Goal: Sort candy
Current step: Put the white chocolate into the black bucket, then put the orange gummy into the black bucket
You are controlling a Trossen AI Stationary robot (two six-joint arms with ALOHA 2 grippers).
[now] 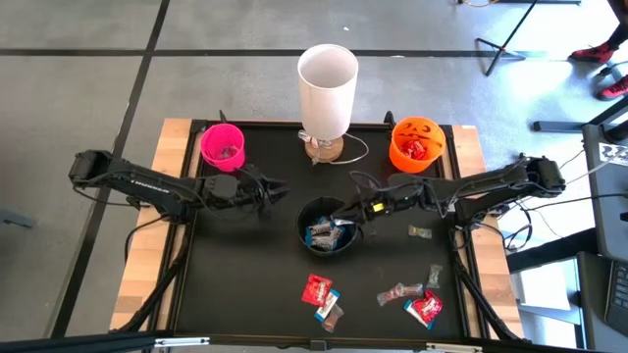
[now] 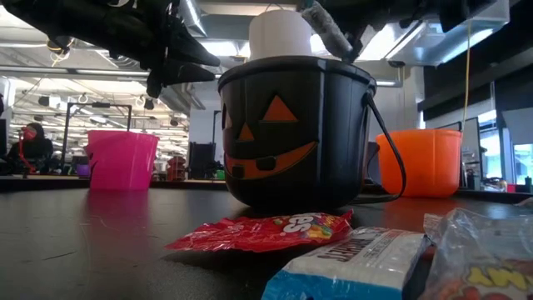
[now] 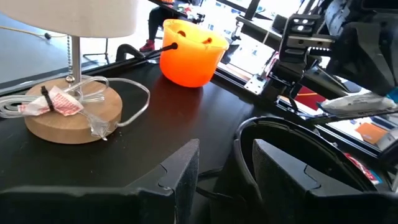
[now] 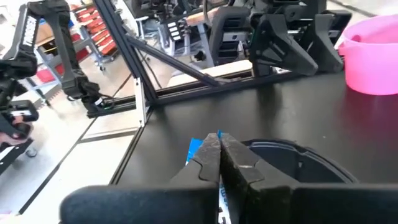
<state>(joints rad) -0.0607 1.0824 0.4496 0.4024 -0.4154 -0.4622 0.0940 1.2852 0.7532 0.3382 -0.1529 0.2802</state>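
Now my right hand (image 4: pixel 219 144) over black pumpkin bucket (image 1: pixel 329 227) mid-bench, fingers pressed on blue-and-white silvery bar (image 4: pixel 194 149). Left hand (image 1: pixel 278 191) half spread beside it. Loose wrapped candy (image 1: pixel 319 290) near front bench edge.

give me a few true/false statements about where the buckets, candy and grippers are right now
1. The black pumpkin bucket holds wrapped candy. True.
2. The right gripper is wide open. False: its fingers are shut, pinching a blue-and-white wrapper above the black bucket.
3. The pink cup stands at the table's right rear. False: left rear; the orange pumpkin bucket is at right rear.
4. A white lamp stands between the pink cup and orange bucket. True.
5. The left gripper holds a red packet. False: nothing shows between its fingers.
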